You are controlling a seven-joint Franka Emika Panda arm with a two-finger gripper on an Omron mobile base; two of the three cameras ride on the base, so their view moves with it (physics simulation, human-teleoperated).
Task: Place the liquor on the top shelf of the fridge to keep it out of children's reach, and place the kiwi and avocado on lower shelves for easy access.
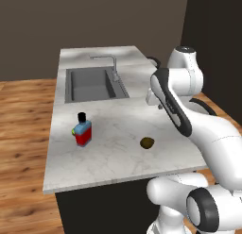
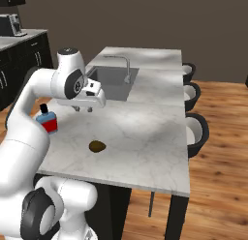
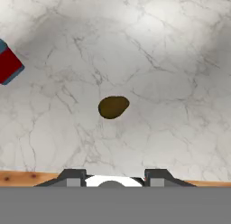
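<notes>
The white-veined marble table (image 1: pixel 118 153) carries the liquor (image 1: pixel 83 130) — squat, red below, blue above, black cap — near its left edge, the yellow-green kiwi (image 1: pixel 73 131) touching it; the matte olive-brown avocado (image 1: pixel 147 143) lies toward the near edge; the tool (image 2: pixel 84 108) hangs above the table, whether clenched I cannot tell.

Both base views look forward and down over the marble counter (image 1: pixel 118 148), one from behind-left, one from behind-right, sharing the sink (image 2: pixel 112 83), the liquor (image 1: pixel 83 130) and the avocado (image 2: pixel 97 146). The hand view looks straight down from well above, avocado near centre.
</notes>
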